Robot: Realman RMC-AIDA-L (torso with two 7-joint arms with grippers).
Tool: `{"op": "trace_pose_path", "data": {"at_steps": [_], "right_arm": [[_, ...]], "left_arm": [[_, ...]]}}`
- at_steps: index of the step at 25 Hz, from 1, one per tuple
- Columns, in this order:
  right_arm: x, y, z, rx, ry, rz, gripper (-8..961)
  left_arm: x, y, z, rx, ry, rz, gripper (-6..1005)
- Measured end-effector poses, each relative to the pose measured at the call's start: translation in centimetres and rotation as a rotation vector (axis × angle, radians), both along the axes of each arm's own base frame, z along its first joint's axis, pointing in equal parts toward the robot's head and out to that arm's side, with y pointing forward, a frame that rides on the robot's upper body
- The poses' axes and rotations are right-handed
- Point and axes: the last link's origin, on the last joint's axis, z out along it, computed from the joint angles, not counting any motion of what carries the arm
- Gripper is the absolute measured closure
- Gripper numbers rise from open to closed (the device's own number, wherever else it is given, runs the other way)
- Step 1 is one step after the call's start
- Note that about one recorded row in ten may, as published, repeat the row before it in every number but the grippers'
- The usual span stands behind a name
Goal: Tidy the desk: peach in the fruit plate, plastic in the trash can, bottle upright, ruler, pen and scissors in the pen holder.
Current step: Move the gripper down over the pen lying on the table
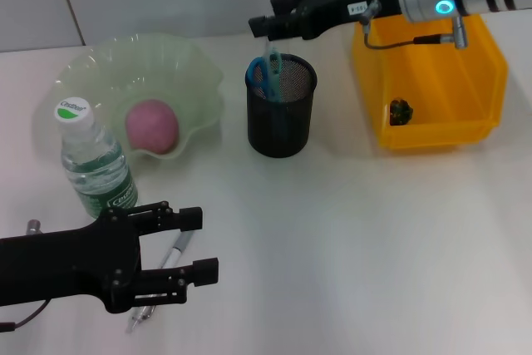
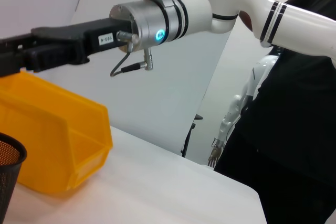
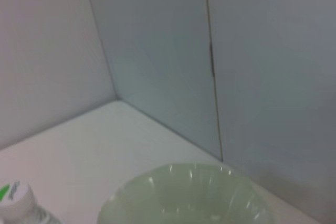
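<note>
Head view: right tool (image 1: 264, 29) hovers just above the black mesh pen holder (image 1: 281, 114), opening over blue-handled scissors (image 1: 272, 68) that stand in it. Left tool (image 1: 189, 247), fingers spread, straddles a silver pen (image 1: 166, 268) on the white surface (image 1: 357, 247).

Pen (image 1: 166, 268) flat beside upright bottle (image 1: 94, 164)

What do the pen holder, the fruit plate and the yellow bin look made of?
Pen holder: black wire mesh, likely metal; you can see through its wall. Fruit plate: translucent pale green with a wavy rim, glass or plastic, glossy; I cannot tell which. Bin: opaque yellow moulded plastic, smooth, slightly shiny walls.
</note>
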Motion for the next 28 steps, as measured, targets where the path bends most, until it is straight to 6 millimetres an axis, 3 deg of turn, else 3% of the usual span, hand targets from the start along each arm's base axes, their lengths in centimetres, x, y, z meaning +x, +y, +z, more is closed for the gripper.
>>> {"op": "trace_pose_path", "data": {"at_steps": [6, 15, 18, 19, 20, 24, 28], "right_arm": [[-0.1, -0.6, 1.8, 0.038, 0.099, 0.001, 320], [1.2, -3.1, 5.2, 0.032, 0.294, 0.016, 317], [2.7, -4.5, 6.2, 0.013, 0.34, 0.008, 317], [4.1, -5.4, 6.6, 0.006, 0.368, -0.016, 317], [4.1, -5.4, 6.6, 0.006, 0.368, -0.016, 317], [7.3, -7.9, 6.9, -0.03, 0.405, -0.047, 317], [8.4, -9.2, 6.8, -0.075, 0.412, -0.041, 317]], "left_arm": [[0.1, 0.1, 0.1, -0.002, 0.002, -0.002, 216], [0.0, 0.2, 0.4, -0.005, 0.011, 0.0, 217], [0.0, 0.3, 0.5, -0.006, 0.013, 0.0, 217], [0.0, 0.4, 0.7, -0.009, 0.02, 0.002, 216], [0.0, 0.4, 0.7, -0.009, 0.02, 0.002, 216], [1.0, 1.1, 1.1, -0.055, 0.111, 0.004, 216], [2.2, 1.8, 1.2, -0.083, 0.192, 0.019, 216]]}}
